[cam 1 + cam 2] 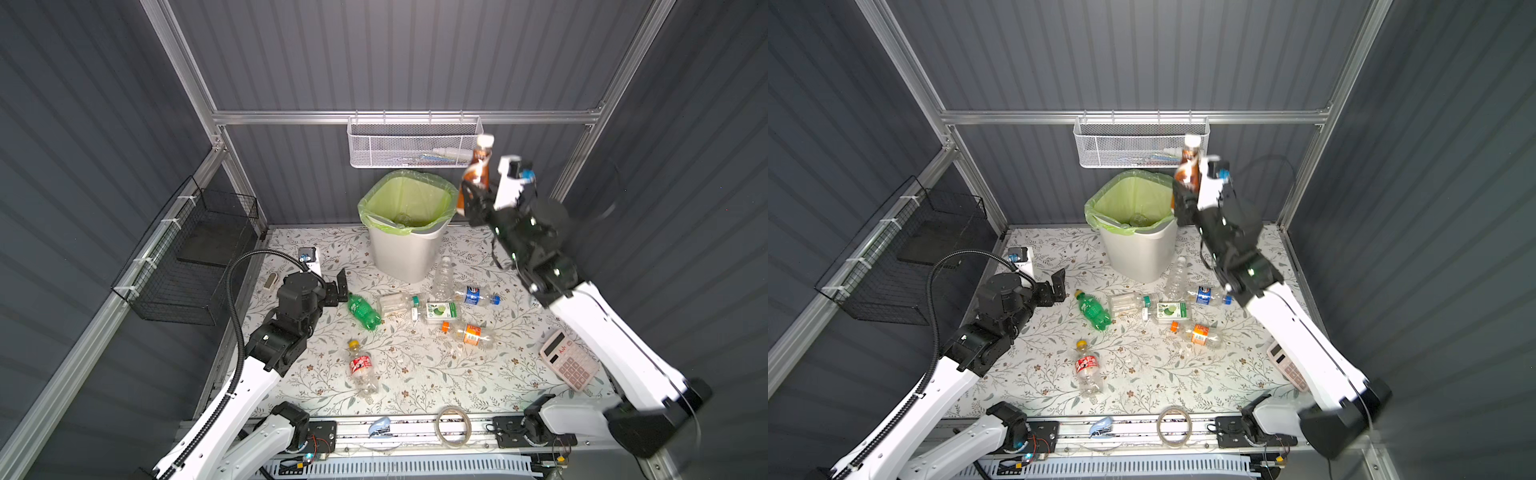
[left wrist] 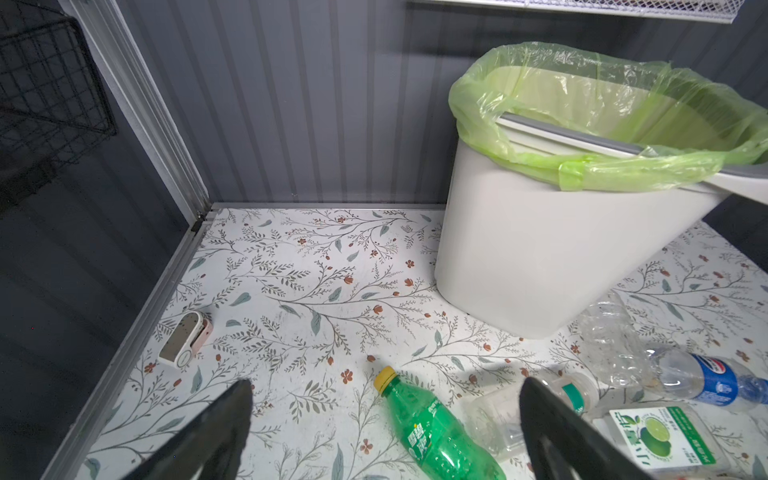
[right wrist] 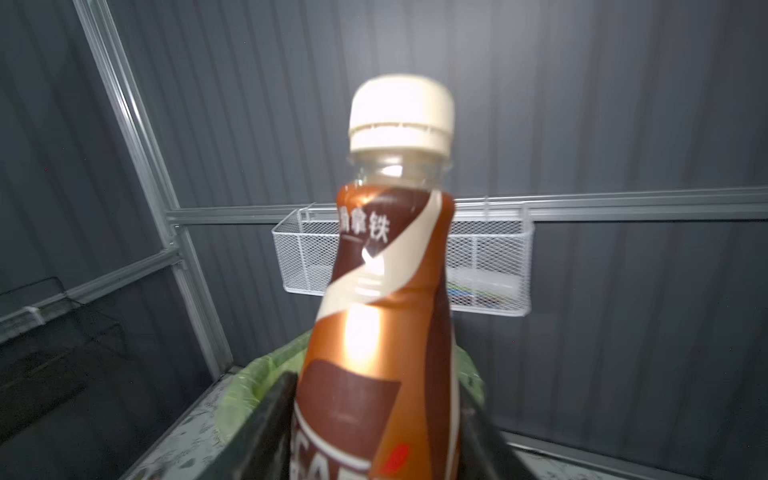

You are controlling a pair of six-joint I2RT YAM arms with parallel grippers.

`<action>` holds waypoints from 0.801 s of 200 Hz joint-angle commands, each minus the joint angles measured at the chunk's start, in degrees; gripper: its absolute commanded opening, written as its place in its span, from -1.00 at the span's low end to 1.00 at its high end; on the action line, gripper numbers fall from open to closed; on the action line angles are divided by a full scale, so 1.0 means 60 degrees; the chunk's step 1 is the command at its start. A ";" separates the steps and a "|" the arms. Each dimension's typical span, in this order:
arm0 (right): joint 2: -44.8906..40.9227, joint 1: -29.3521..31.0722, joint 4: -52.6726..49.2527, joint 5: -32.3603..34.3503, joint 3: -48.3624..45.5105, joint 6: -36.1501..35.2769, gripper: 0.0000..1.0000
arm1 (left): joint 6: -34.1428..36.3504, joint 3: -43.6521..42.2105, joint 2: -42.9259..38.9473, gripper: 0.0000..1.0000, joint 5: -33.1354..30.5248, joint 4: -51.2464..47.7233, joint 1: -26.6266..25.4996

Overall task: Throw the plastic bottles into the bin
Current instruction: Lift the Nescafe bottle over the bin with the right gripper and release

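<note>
- Your right gripper is raised high at the back of the cell, and its jaws hold the brown bottle by the lower body.
- That bottle stands roughly upright, cream cap on top (it is blurred in the right wrist view).
- In both top views it sits just beside the right rim of the bin, above rim height, and overlaps the right end of the white mesh basket on the back wall.
- The bin stands on the tabletop at the back centre, with its light green liner folded over the rim.
- Your left gripper is held well above the left side of the tabletop with its jaws wide apart and nothing between them.
- The green bottle lies below those jaws, yellow cap pointing away from them.
- More bottles lie on the tabletop in front of the bin:
  - a bare clear bottle, nearest the bin;
  - a blue-labelled bottle;
  - a green-banded clear bottle;
  - a lime-labelled bottle;
  - an orange-labelled bottle.
- The red-labelled bottle lies apart from them, nearer the front edge.
- A pink calculator lies at the right edge, under your right arm.
</note>
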 commanded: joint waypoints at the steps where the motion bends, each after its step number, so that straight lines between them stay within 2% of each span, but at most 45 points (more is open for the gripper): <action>1: 0.3326 -0.0133 -0.5842 -0.2275 0.5255 0.0257 0.51 | -0.1066 -0.0138 -0.0226 0.99 0.0193 -0.1027 0.0028; 11: 0.3879 -0.0139 -0.6189 -0.2307 0.5959 0.0340 0.72 | -0.1448 -0.0239 -0.0337 0.99 0.0172 -0.1470 0.0016; 25: 0.3674 -0.0187 -0.5425 -0.2193 0.5192 0.0544 0.98 | -0.1731 -0.0410 -0.0604 0.99 0.0196 -0.1968 -0.0004; 59: 0.2638 -0.0484 -0.4044 -0.2245 0.3083 0.1047 0.98 | -0.2006 -0.0542 -0.0912 0.99 0.0356 -0.2842 -0.0030; 115: 0.1519 -0.0803 -0.3156 -0.2048 0.1457 0.1191 0.98 | -0.2481 -0.0634 -0.0511 1.00 0.1270 -0.3381 -0.0244; 132: 0.1257 -0.0877 -0.3066 -0.1960 0.1060 0.1280 0.98 | -0.2961 -0.0814 -0.0480 1.00 0.1259 -0.3537 -0.0645; 160: 0.0712 -0.1007 -0.2862 -0.1685 0.0235 0.1457 0.98 | -0.4281 -0.1142 -0.0225 0.98 0.0750 -0.3961 -0.1841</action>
